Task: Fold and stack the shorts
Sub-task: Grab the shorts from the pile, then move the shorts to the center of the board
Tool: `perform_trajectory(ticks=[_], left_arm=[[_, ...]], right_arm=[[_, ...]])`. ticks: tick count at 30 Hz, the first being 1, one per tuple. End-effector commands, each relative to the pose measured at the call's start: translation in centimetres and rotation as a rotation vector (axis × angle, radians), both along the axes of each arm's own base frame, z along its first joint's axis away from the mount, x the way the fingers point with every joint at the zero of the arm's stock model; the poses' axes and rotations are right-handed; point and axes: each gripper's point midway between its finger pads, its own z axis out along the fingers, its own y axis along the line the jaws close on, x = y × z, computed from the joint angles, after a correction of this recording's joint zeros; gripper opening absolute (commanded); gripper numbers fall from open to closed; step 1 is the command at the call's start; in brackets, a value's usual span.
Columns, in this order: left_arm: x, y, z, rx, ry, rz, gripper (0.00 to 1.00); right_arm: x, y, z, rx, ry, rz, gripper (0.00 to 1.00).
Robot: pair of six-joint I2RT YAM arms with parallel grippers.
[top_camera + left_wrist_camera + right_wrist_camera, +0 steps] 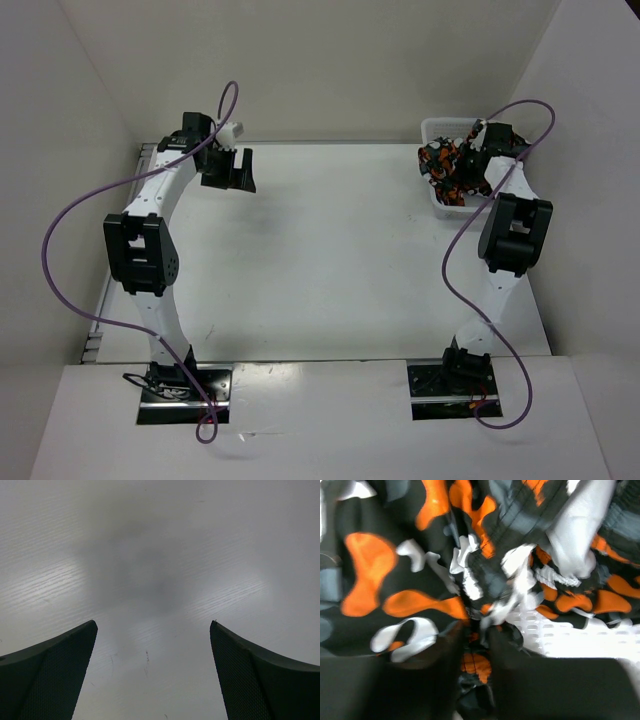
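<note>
The shorts point(445, 166), orange, black, grey and white blotched cloth, lie bunched in the white mesh basket point(434, 128) at the table's far right. My right gripper point(468, 160) is down in the basket, shut on a fold of the shorts point(395, 575); cloth fills the right wrist view and is pinched between the fingers point(435, 680). My left gripper point(228, 172) hangs open and empty over the bare table at the far left, far from the shorts. In the left wrist view the gripper point(153, 630) shows only white tabletop between its spread fingers.
The basket's white mesh wall point(570, 635) shows right beside my right fingers. White walls enclose the table on the left, back and right. Purple cables loop off both arms.
</note>
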Motion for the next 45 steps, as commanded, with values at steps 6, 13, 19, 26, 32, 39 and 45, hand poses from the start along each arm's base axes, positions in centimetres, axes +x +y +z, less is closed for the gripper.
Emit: perform_trajectory(ticks=[6,13,19,26,32,39,45], left_arm=[[-0.2,-0.2,3.3,-0.02,-0.073,-0.013,1.0],[0.1,0.0,5.7,-0.015,-0.141,-0.008,1.0],[-0.2,0.0,7.7,-0.016,-0.193,-0.008,1.0],[-0.5,-0.6,9.9,-0.027,-0.254,-0.023,1.0],[0.2,-0.6,12.4,-0.029,-0.326,-0.024,1.0],[0.5,0.3,15.3,0.009,-0.41,0.017,1.0],[0.5,4.7,18.2,0.066,-0.484,0.134,1.0]], right_arm=[[1.2,0.1,8.7,0.029,-0.2,0.005,0.0],[-0.3,-0.7,19.9,0.018,-0.438,0.007,0.0],[-2.8,0.3,31.2,-0.033,-0.683,0.013,0.0],[-6.7,4.3,44.7,-0.108,-1.019,0.046,0.0],[-10.7,13.0,55.5,-0.145,-1.307,0.151,0.0],[-14.7,21.9,64.1,-0.014,-1.583,0.264,0.0],[-14.1,27.1,61.4,0.205,-1.45,0.381,0.0]])
